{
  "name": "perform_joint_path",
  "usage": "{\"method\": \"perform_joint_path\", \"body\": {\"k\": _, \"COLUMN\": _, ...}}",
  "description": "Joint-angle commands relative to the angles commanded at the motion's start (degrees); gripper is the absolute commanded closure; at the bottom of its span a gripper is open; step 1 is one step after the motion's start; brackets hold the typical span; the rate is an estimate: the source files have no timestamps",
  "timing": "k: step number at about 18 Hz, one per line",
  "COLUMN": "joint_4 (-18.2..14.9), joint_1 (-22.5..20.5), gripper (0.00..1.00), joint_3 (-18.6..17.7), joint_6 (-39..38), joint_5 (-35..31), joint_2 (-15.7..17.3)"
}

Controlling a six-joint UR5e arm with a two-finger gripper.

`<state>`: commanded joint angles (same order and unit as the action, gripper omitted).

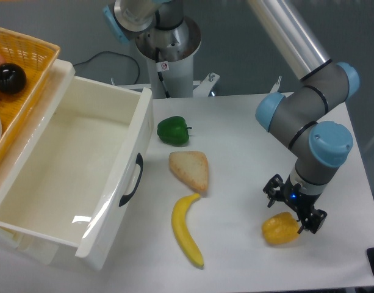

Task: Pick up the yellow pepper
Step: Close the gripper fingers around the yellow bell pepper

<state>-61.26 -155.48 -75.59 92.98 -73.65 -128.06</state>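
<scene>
The yellow pepper (279, 231) is a small lumpy yellow-orange pepper lying on the white table near the front right. My gripper (293, 207) points down right over the pepper's back right side. Its black fingers stand spread apart, one at the upper left (273, 185) and one at the lower right (315, 220) beside the pepper. The jaws are open and hold nothing. The pepper's stem is hidden.
A long yellow banana (185, 230) lies at the front middle, with a slice of bread (190, 170) behind it and a glossy green pepper (173, 130) further back. A large white open drawer (107, 201) fills the left side. A yellow basket (28, 58) stands at the back left.
</scene>
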Motion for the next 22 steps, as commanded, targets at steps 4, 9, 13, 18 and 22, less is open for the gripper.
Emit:
{"method": "perform_joint_path", "body": {"k": 4, "joint_4": 2.6, "joint_1": 1.2, "gripper": 0.00, "joint_3": 0.7, "joint_6": 0.4, "joint_5": -1.6, "joint_2": -0.6}}
{"method": "perform_joint_path", "body": {"k": 9, "joint_4": 2.9, "joint_1": 2.9, "gripper": 0.00, "joint_3": 0.6, "joint_6": 4.8, "joint_5": -8.5, "joint_2": -1.3}}
{"method": "perform_joint_path", "body": {"k": 13, "joint_4": 3.1, "joint_1": 3.3, "gripper": 0.00, "joint_3": 0.1, "joint_6": 5.0, "joint_5": -9.2, "joint_2": -1.9}}
{"method": "perform_joint_path", "body": {"k": 18, "joint_4": 4.9, "joint_1": 3.3, "gripper": 0.00, "joint_3": -0.2, "joint_6": 5.5, "joint_5": -11.8, "joint_2": -2.9}}
{"method": "perform_joint_path", "body": {"k": 22, "joint_4": 6.7, "joint_1": 4.4, "gripper": 0.00, "joint_3": -0.1, "joint_6": 5.5, "joint_5": -16.0, "joint_2": -3.9}}
